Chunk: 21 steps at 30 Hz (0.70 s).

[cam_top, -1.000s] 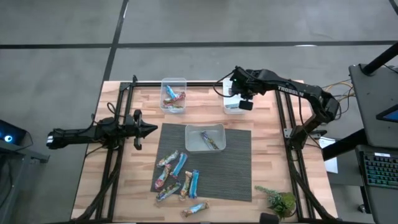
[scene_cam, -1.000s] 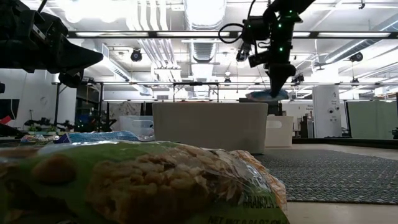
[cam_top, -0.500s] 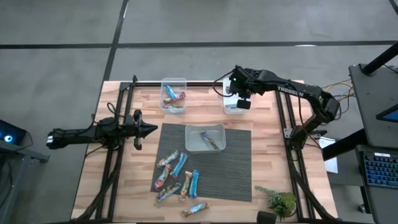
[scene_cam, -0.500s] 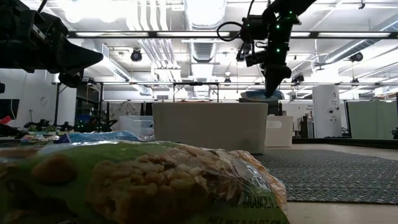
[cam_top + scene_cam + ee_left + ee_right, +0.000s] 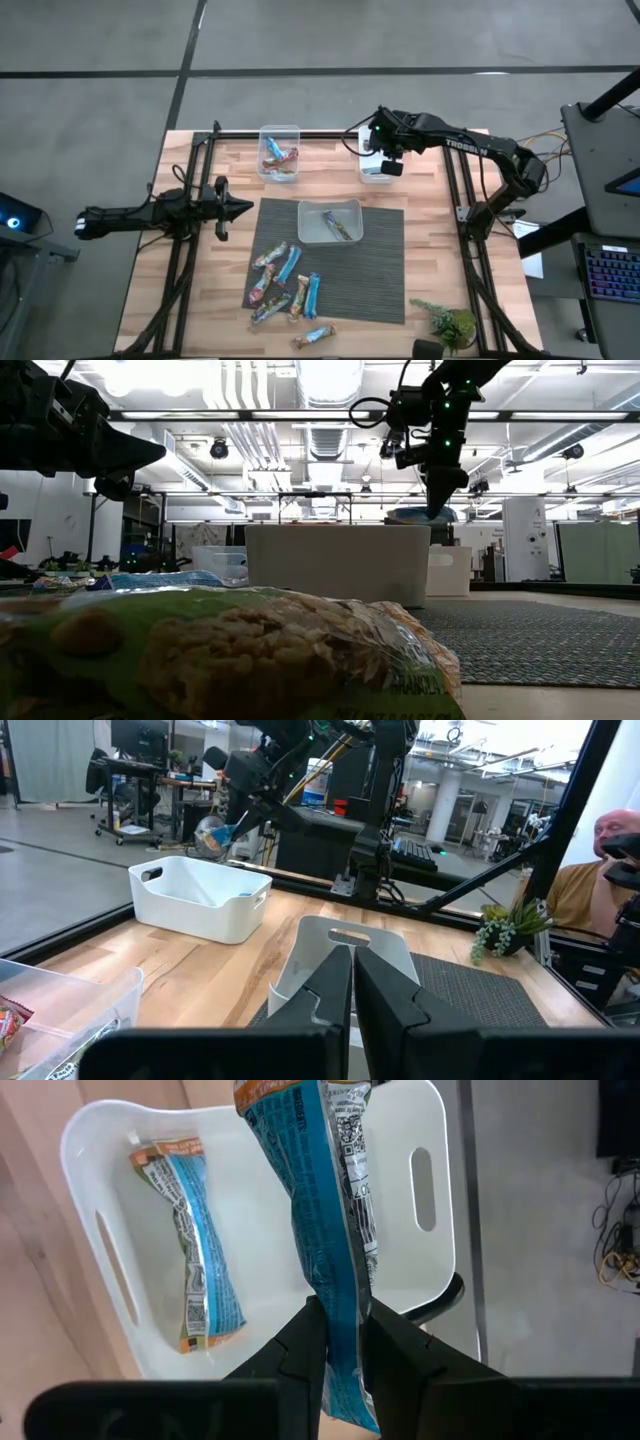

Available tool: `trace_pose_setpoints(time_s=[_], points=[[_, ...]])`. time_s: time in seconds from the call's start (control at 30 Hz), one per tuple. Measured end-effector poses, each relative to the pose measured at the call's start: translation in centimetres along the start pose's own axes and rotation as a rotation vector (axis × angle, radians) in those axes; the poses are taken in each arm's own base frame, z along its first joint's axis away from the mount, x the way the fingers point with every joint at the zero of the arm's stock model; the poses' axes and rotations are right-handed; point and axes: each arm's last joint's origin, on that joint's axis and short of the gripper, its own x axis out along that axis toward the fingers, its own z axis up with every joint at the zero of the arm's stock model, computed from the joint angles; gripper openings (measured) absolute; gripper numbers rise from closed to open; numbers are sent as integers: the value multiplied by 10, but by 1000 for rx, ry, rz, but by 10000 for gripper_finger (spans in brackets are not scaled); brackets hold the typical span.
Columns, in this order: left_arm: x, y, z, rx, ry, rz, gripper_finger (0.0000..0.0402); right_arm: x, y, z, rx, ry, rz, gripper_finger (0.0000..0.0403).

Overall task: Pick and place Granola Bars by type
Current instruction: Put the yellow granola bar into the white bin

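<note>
Right wrist view shows right tool (image 5: 340, 1335) pinching a blue-wrapped bar (image 5: 325, 1200) by one end, hanging directly over the white tub (image 5: 440, 1295) that already holds one blue bar (image 5: 200, 1260). Risks, as a judgement: letting go while off-centre could drop the dangling end across the tub's rim and tip it onto the bench (image 5: 420, 215); slick wrapper could cling to a finger. Left tool (image 5: 243, 208) clenched and parked at the bench's left side, well apart. Most remaining bars (image 5: 285, 285) lying loose on the mat (image 5: 385, 290).
</note>
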Motion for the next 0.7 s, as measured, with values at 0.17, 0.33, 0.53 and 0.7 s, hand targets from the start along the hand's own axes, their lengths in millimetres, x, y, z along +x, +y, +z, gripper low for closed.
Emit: trace_pose_setpoints(time_s=[0.17, 0.33, 0.53, 0.7], points=[[0, 0, 0, 0, 0, 0, 0, 0, 0, 0, -2, -4, -2, 54], [0, 0, 0, 0, 0, 0, 0, 0, -1, 1, -4, -8, -3, 54], [0, 0, 0, 0, 0, 0, 0, 0, -1, 1, 1, -11, -5, 54], [0, 0, 0, 0, 0, 1, 0, 1, 0, 1, 2, -14, -6, 54]])
